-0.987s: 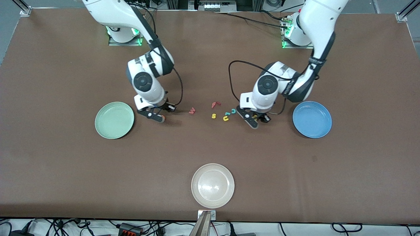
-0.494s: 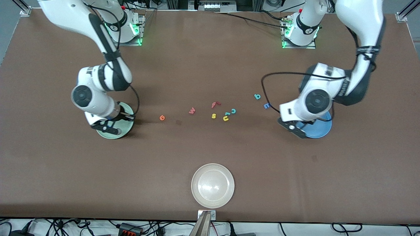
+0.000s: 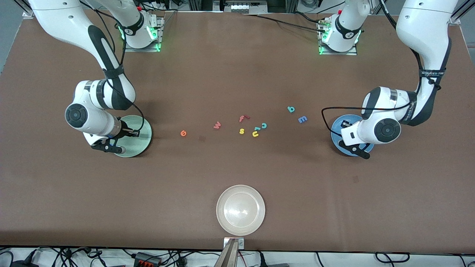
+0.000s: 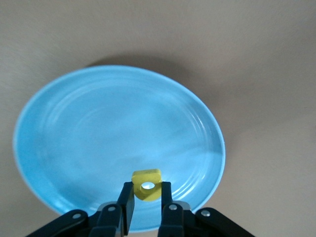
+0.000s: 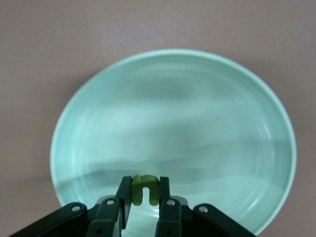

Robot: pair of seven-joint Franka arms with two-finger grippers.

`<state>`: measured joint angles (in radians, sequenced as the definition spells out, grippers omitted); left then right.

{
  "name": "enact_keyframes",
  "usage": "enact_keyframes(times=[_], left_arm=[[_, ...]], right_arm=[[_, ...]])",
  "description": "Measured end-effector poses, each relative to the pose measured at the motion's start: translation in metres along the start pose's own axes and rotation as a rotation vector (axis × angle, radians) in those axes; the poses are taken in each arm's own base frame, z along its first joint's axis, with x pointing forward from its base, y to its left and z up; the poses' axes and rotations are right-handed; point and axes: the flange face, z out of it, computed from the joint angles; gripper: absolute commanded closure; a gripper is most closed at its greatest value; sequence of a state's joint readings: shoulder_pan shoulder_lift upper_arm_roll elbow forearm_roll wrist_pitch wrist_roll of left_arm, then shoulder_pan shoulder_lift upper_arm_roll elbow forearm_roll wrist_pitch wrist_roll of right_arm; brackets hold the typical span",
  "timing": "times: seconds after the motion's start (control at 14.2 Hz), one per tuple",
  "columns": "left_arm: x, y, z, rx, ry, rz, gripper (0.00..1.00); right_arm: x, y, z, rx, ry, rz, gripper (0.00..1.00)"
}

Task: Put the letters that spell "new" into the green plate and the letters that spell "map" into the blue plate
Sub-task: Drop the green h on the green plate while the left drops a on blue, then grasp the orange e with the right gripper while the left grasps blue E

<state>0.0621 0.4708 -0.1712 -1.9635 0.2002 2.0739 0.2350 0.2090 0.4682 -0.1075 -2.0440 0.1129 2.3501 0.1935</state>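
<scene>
My right gripper (image 3: 118,150) hangs over the green plate (image 3: 140,135). In the right wrist view this gripper (image 5: 144,185) is shut on the olive-green "n" (image 5: 138,191) above the green plate (image 5: 187,118). My left gripper (image 3: 362,153) hangs over the blue plate (image 3: 337,128). In the left wrist view it (image 4: 147,187) is shut on the yellow "a" (image 4: 143,175) above the blue plate (image 4: 98,143). Between the plates on the table lie the orange "e" (image 3: 183,133), red "w" (image 3: 217,125), teal "p" (image 3: 291,109) and blue "m" (image 3: 302,119).
A red "f" (image 3: 243,118), yellow "s" (image 3: 242,131), yellow "u" (image 3: 255,134) and teal "c" (image 3: 264,125) lie in a cluster at mid-table. A cream-white plate (image 3: 241,210) sits near the table's edge closest to the front camera.
Both arms have swung outward from the letter cluster, each carrying its letter, and now hang over their plates. The "e", "p" and "m" have come into view.
</scene>
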Motion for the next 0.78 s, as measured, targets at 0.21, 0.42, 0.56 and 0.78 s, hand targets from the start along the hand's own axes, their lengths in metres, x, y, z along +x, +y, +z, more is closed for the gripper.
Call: enact_keyframes(times=[0.21, 0.42, 0.56, 0.78], left_arm=[[0.000, 0.005, 0.004, 0.000, 0.009, -0.030, 0.00], [0.002, 0.017, -0.017, 0.014, 0.045, -0.012, 0.00], [0.008, 0.051, -0.043, 0.028, 0.081, 0.048, 0.00], [0.018, 0.134, -0.072, 0.043, 0.124, 0.205, 0.00]], right_arm=[[0.001, 0.000, 0.004, -0.002, -0.003, -0.003, 0.00], [0.017, -0.013, -0.030, 0.014, 0.036, -0.023, 0.00], [0.028, -0.030, -0.067, 0.025, 0.049, -0.051, 0.00], [0.022, -0.069, -0.089, 0.025, 0.044, -0.116, 0.00]])
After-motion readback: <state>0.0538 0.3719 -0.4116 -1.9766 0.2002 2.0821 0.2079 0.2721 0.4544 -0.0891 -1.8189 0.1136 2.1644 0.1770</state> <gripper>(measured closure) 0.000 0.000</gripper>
